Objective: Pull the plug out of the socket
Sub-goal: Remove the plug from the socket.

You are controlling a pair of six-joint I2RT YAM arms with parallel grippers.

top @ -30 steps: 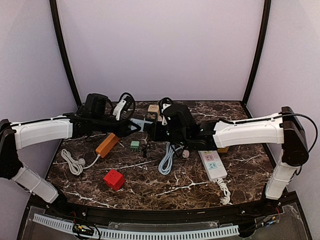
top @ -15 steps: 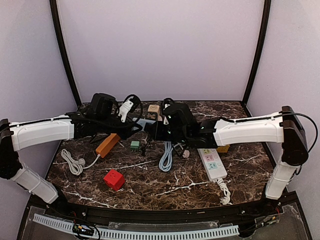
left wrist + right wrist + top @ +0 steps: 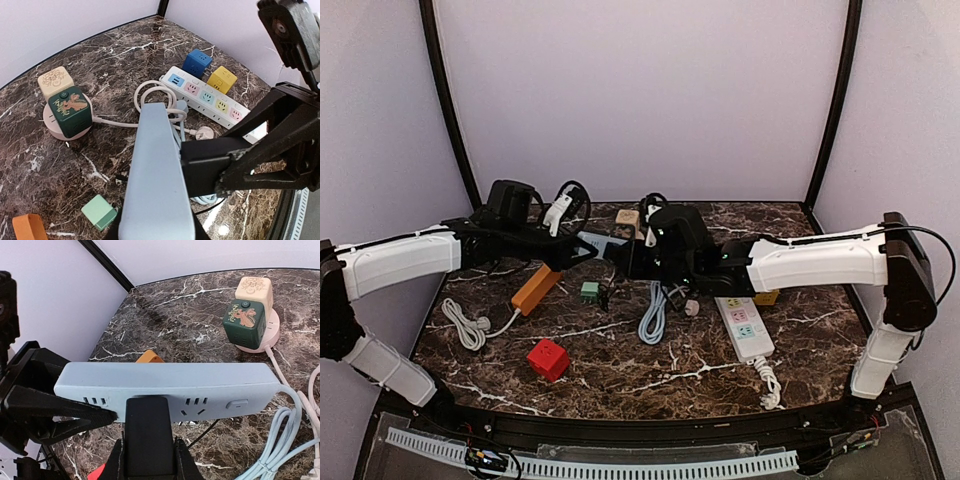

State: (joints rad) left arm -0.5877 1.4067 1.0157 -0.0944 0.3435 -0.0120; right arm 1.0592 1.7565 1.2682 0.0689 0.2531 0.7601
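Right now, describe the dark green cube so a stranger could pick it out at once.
Start at the far side of the dark marble table, behind the pale blue power strip. A round pale base sits there with a dark green cube on it. The cube beside it is cream; only this one carries an orange animal picture.

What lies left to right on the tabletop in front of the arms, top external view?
white coiled cable with plug → red plastic cube → small green cube → pale blue looped cable → white power strip with coloured sockets
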